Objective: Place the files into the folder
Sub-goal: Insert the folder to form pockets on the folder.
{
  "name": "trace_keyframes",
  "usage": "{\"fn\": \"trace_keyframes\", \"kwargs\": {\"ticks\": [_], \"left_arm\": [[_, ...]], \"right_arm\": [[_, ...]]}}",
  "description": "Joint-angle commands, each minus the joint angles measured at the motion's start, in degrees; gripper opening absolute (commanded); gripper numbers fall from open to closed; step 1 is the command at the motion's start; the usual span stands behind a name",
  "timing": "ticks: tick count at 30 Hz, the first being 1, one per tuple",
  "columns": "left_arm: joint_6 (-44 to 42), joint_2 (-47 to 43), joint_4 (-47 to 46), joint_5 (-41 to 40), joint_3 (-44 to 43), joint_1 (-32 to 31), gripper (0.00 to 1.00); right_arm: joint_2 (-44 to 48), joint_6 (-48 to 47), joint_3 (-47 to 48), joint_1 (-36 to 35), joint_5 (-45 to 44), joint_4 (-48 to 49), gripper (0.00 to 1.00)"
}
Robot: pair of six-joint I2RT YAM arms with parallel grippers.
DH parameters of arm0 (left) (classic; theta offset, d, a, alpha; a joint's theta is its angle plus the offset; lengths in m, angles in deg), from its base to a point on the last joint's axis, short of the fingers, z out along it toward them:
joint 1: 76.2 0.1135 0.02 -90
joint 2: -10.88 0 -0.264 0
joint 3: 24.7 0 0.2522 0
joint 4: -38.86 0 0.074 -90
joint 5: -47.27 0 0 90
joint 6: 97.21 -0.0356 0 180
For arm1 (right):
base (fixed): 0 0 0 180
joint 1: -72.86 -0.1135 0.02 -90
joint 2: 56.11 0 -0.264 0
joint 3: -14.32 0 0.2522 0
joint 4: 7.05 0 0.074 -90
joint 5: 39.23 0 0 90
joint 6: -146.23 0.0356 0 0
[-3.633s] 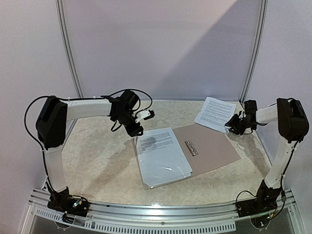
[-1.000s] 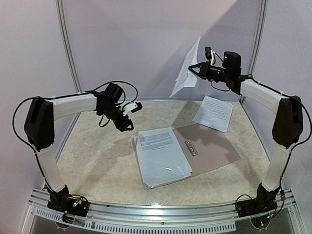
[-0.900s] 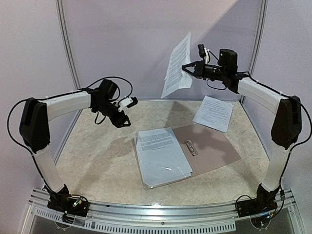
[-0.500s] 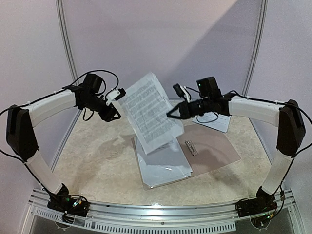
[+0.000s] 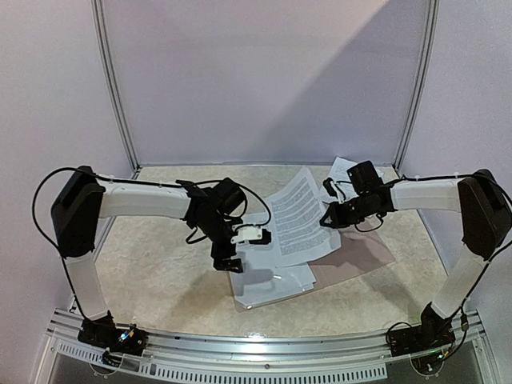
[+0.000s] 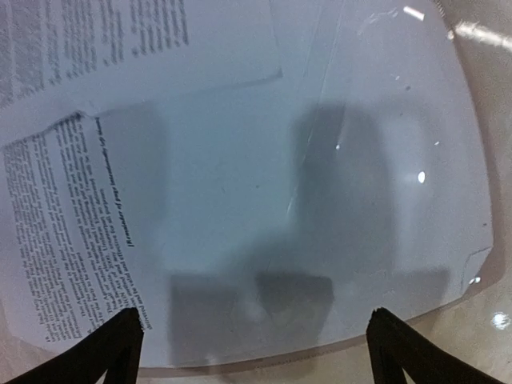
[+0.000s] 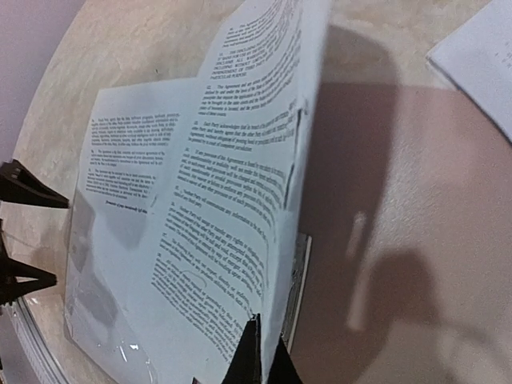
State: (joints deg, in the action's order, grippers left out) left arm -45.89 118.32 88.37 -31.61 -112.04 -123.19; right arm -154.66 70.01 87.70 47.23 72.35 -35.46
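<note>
My left gripper (image 5: pixel 240 250) hovers, jaws spread wide, just above the clear pocket of the open folder (image 5: pixel 370 254), where printed sheets (image 5: pixel 268 282) lie. My right gripper (image 5: pixel 328 219) pinches one sheet (image 5: pixel 300 214) by its edge, slanted over the folder's middle. Loose sheets (image 5: pixel 342 167) lie far right.

"What is everything sitting on?"

"A table (image 5: pixel 160 272). Its top is pale and looks like stone, with light swirls in it."

"What lies right on it?"

"A folder (image 5: pixel 370 254), flat and open, near the middle. One half is dull brown. The other half is clear and shiny."

"Anything else?"

"Yes. Some files (image 5: pixel 342 167), white pages with black print, lie flat near the far right corner, just past the folder. I can see only part of them."
</note>
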Motion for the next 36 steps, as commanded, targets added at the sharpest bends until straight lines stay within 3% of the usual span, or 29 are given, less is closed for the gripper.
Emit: {"fn": "trace_keyframes", "kwargs": {"ticks": [1,13,21,29,33,36], "left_arm": [[-3.9,3.1,-3.4,-4.0,0.9,-0.9,1.00],[-6.5,3.6,-12.0,-6.6,9.0,-1.7,0.98],[-6.2,3.6,-12.5,-6.2,10.3,-1.7,0.97],[-7.0,3.4,-11.4,-2.9,9.6,-2.3,0.90],[-8.1,3.3,-11.3,-1.7,9.5,-2.4,0.74],[-8.6,4.4,-11.1,-1.6,8.6,-2.4,0.73]], "right_arm": [[4.1,-3.5,0.7,1.6,-0.5,1.9,0.00],[5.8,-7.8,-6.0,1.6,10.8,1.1,0.00],[7.5,-7.7,-8.6,0.7,15.8,0.4,0.00],[9.9,-7.9,-9.2,0.6,17.5,-1.2,0.00],[10.1,-10.7,-9.5,0.7,18.2,-3.8,0.00],[9.9,-11.7,-9.6,0.7,22.7,-3.0,0.00]]}}
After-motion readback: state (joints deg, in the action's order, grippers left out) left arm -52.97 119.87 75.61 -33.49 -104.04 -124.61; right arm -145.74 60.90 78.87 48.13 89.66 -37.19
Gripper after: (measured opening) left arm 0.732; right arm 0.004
